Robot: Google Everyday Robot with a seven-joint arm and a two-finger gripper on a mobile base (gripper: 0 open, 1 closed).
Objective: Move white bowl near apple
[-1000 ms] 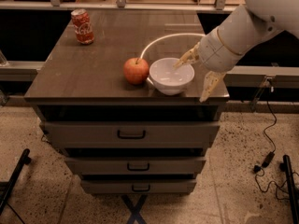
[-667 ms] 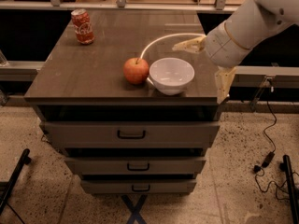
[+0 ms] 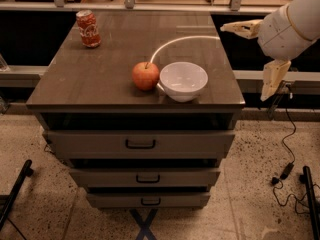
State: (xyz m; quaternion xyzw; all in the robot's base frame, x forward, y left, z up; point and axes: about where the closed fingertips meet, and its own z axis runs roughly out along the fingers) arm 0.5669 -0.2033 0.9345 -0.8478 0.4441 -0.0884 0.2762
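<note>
The white bowl (image 3: 183, 80) stands upright near the front edge of the dark cabinet top (image 3: 100, 74). The red-orange apple (image 3: 145, 75) sits just left of it, almost touching its rim. My gripper (image 3: 256, 58) is off to the right of the cabinet, beyond its right edge and apart from the bowl. It is open and holds nothing, with one cream finger (image 3: 241, 28) pointing left and the other (image 3: 271, 79) hanging down.
A red soda can (image 3: 88, 28) stands at the back left of the cabinet top. The cabinet has three drawers (image 3: 140, 144) below. A rail with shelving runs behind it. Cables (image 3: 287, 169) lie on the speckled floor at right.
My gripper has drawn back to the right and up, off the cabinet. The bowl and apple have stayed in place.
</note>
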